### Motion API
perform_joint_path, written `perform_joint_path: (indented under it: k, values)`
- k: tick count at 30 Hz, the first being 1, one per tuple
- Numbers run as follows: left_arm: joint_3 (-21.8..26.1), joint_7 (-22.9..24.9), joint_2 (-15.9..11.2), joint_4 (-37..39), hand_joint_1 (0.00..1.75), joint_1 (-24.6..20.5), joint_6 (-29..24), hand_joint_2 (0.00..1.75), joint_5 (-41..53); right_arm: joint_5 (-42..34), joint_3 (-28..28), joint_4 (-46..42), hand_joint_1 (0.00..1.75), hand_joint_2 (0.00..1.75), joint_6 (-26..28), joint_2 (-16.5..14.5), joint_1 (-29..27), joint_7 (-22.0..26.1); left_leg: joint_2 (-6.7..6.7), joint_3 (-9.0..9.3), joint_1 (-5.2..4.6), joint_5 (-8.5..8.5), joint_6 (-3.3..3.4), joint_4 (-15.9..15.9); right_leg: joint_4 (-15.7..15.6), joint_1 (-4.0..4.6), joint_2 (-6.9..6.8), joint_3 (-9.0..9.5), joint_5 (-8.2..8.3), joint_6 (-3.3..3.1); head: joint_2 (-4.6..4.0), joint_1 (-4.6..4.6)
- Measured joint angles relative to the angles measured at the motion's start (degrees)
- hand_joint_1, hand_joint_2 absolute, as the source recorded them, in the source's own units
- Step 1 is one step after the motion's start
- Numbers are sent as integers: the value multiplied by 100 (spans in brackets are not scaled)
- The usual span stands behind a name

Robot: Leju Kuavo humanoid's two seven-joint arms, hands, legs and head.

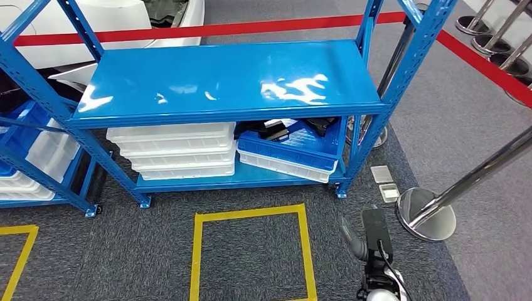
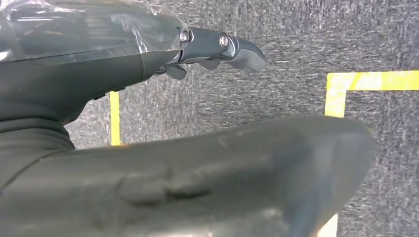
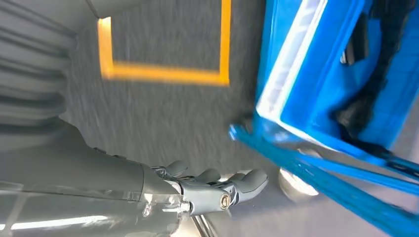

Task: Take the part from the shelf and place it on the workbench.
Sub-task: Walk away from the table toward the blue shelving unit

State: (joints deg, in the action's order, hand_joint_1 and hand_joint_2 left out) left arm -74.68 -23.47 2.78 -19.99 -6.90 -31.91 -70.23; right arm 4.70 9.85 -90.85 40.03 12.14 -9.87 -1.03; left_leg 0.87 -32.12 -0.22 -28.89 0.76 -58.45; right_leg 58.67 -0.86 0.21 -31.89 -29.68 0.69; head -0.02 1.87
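Black parts (image 1: 276, 132) lie in a tilted blue bin (image 1: 290, 154) on the lower level of the blue shelf (image 1: 226, 81). In the right wrist view the same blue bin (image 3: 321, 74) holds a black part (image 3: 363, 106). My right hand (image 1: 371, 238) hangs low at the front right, over the carpet and short of the shelf, fingers (image 3: 217, 185) apart and holding nothing. My left hand (image 2: 217, 47) hangs over the carpet, its fingers extended and its thick thumb (image 2: 222, 182) close to the camera, empty.
A stack of white trays (image 1: 175, 150) sits left of the bin on the lower level. Yellow tape squares (image 1: 251, 251) mark the carpet before the shelf. A chrome barrier post with a round base (image 1: 426, 213) stands to the right. Another blue rack (image 1: 31, 157) holds bins on the left.
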Motion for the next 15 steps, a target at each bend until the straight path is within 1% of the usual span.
perform_joint_path:
  k: [2,3,5,7,9,12,15]
  values:
    - [-1,4,0,0,0,2,1,0,1,-783,-2,142,0,0,-4,-19,-6,332,1,16,4,-13,37,7,-10,7,-6,11,1,-6,0,-38]
    - [-1,6,0,-1,0,2,2,0,2,-1047,-3,222,0,0,-5,-29,-6,460,3,28,13,-2,45,19,-8,16,-8,18,-1,-12,0,-52]
    - [-1,7,0,0,0,2,2,0,2,-1308,-4,351,0,0,-7,-44,-6,604,3,50,20,5,28,43,-7,26,-8,25,-8,-29,0,-80]
    - [-1,20,0,0,0,2,2,0,3,-1481,-12,465,0,0,-4,-61,-2,649,3,69,25,12,11,66,-5,33,-8,32,-16,-49,0,-100]
    - [-1,50,0,-1,0,3,0,0,4,-1730,-56,681,0,0,-1,-108,9,712,3,84,31,11,-21,81,-4,40,-9,41,-27,-69,0,-110]
    - [-1,102,2,-1,0,2,-11,0,10,-2185,-157,1227,0,0,1,-226,37,892,3,94,40,4,-71,92,-2,49,-10,47,-39,-87,0,-116]
    - [-1,166,2,-1,0,1,-33,0,20,-2707,-195,1975,0,0,-56,-337,118,952,3,96,44,-8,-101,96,-1,53,-9,50,-48,-101,0,-121]
